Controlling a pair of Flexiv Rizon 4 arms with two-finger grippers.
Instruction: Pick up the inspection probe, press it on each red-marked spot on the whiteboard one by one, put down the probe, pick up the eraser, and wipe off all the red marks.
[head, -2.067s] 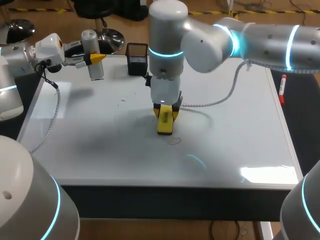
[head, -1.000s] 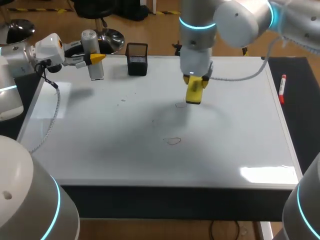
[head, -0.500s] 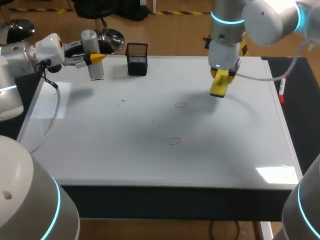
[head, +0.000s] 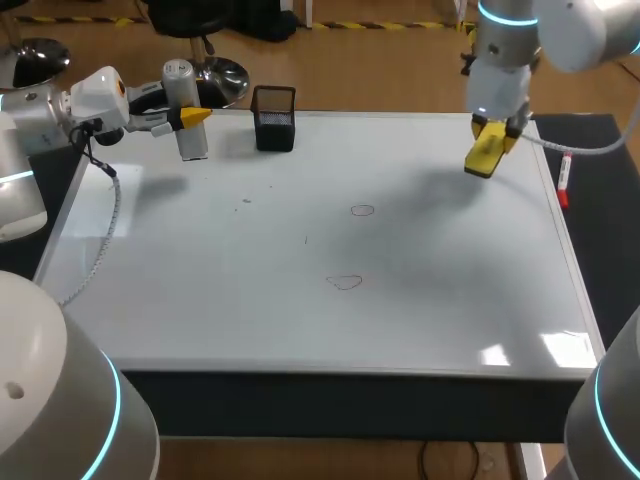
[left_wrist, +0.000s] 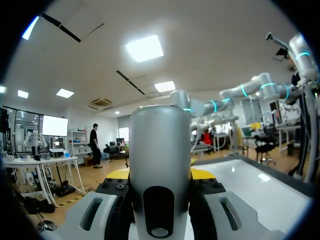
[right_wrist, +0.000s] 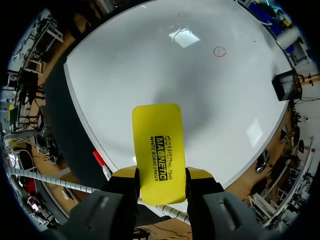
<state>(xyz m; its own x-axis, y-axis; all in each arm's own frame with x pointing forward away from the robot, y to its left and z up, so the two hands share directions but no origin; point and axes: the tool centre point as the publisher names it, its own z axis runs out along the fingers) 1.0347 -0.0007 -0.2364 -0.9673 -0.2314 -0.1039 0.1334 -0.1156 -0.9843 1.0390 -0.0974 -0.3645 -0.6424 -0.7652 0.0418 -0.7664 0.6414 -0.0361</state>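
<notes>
— How's the light?
— Bright, from overhead: glare patches front right on the whiteboard (head: 200, 300), a soft shadow under my right pincer (head: 493, 130)
— And the wrist views?
— Bowed toward their rims

Right gripper (head: 491, 140) aloft far right; left gripper (head: 189, 117) far left.

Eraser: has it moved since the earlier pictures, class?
Yes. The eraser moved right and toward the far edge, away from the mesh cup, nearer the pen.
</notes>
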